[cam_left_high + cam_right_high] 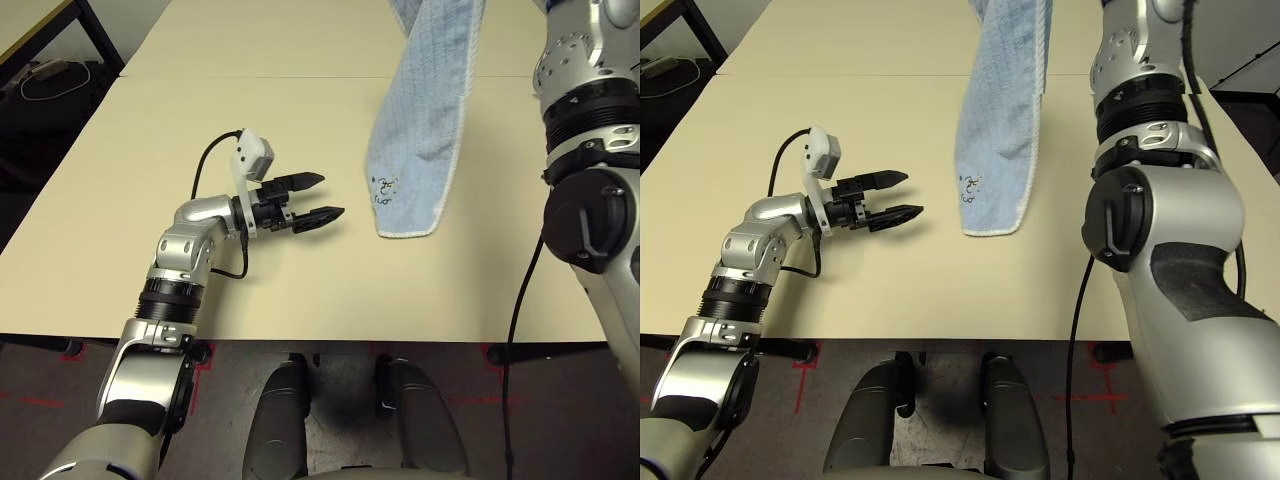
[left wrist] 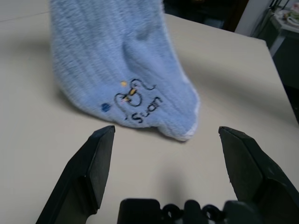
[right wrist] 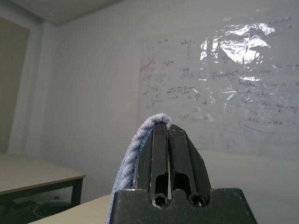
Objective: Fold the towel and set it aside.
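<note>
Left gripper (image 1: 322, 198) low over table (image 1: 120, 260) nr front-left, fingers (image 2: 96, 170) wide apart w/ nothing between, aimed at towel's hanging corner. Towel (image 1: 420, 140) dangles over table centre, bottom edge touching surface, dark mark (image 2: 135, 100) facing left gripper. Right gripper (image 3: 169, 133) raised high, clamped on towel's top edge. Whiteboard (image 3: 224, 79) on far wall.

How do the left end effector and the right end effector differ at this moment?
The left end effector is open and holds nothing; the right end effector is shut on the towel. The left one is low over the table, pointing at the towel's hanging lower end; the right one is raised and holds the towel up. Both have two black fingers.
</note>
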